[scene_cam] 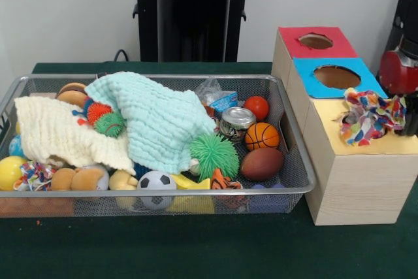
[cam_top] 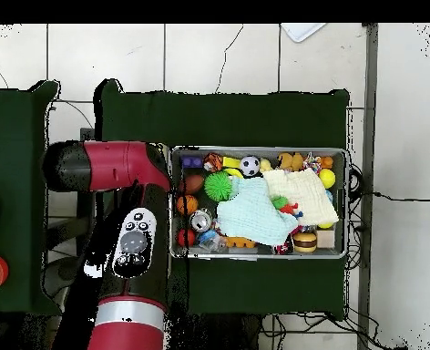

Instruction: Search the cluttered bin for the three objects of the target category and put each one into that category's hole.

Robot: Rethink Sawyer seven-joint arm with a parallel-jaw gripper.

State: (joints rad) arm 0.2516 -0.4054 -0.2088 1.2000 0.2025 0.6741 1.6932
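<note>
The red and black arm point(cam_top: 118, 196) is stretching across the space left of the bin point(cam_top: 258, 151), hiding whatever is lying beneath it. Inside the bin, a mint cloth point(cam_top: 248, 217) is overlapping a cream cloth point(cam_top: 307, 193), while a green spiky ball point(cam_top: 219, 187), a soccer ball point(cam_top: 250, 165) and what is probably a basketball point(cam_top: 186, 204) are sitting nearby.

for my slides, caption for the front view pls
Spotted fabric piece lies on the yellow-topped box beside the cluttered bin.
</note>
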